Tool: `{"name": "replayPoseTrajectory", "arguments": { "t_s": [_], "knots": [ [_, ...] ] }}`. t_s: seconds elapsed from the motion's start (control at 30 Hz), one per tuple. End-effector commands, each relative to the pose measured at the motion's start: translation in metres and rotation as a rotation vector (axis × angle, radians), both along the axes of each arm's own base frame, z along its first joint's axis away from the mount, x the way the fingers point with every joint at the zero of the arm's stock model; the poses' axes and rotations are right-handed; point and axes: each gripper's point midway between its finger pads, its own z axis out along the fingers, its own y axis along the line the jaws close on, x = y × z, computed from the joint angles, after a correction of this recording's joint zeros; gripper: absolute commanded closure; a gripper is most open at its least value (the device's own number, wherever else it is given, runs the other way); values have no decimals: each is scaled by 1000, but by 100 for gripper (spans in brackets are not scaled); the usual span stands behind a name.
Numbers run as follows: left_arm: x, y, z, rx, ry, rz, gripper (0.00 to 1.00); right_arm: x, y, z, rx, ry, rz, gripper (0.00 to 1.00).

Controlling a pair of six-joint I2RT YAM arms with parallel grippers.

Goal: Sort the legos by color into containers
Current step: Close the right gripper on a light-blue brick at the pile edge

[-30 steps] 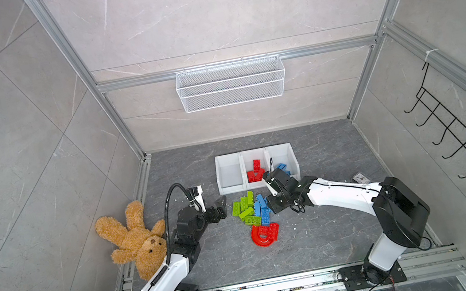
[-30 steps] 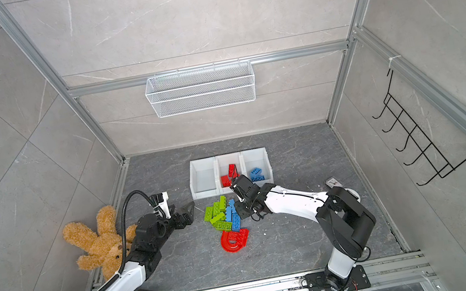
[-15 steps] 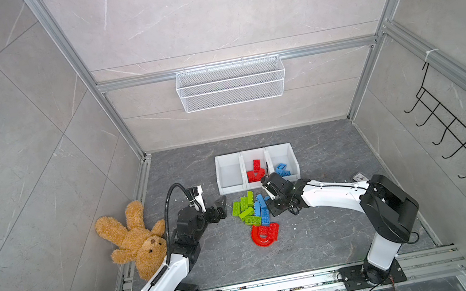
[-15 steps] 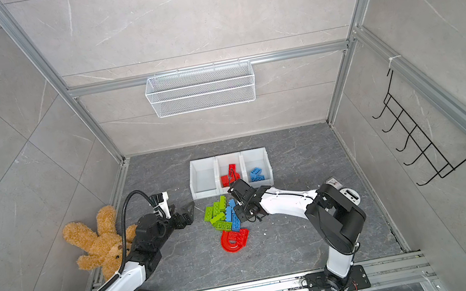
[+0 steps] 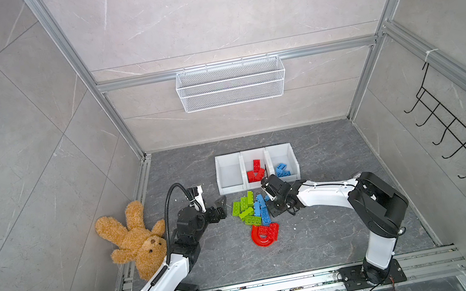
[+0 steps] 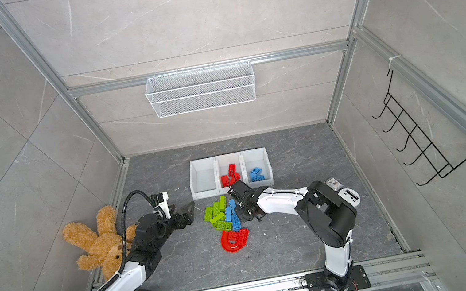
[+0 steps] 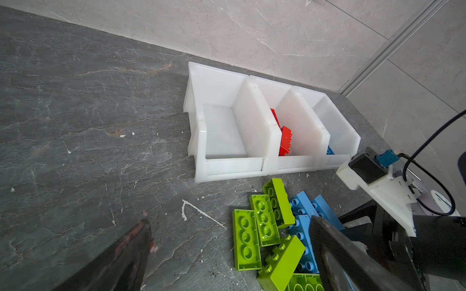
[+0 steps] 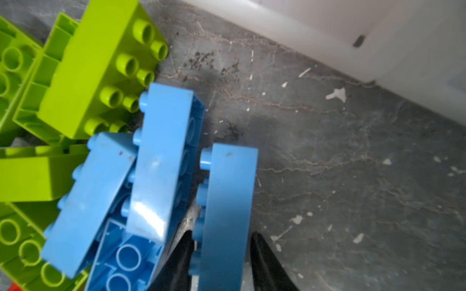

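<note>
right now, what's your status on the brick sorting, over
Left fingers open, beside the pile. Right fingers closed on a blue brick at the pile's edge. Nothing blocking the bins.

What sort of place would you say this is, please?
Most likely a robot test cell: a metal frame around tiled walls, two robot arms fixed to a front rail, and props like a teddy bear and toy bricks.
</note>
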Motion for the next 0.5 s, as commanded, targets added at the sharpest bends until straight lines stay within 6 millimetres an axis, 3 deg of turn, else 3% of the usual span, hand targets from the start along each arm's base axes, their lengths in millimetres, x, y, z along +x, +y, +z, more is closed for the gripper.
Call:
{"name": "replayPoseTrajectory", "arguments": {
  "t_s": [0.0, 0.47],
  "knots": [
    [3, 1, 13, 15, -58, 5, 1, 4, -2, -5, -13, -7, 6, 61],
    [4, 0, 12, 12, -53, 5, 1, -2, -12, 9, 6, -35, -28, 72]
  ]
}}
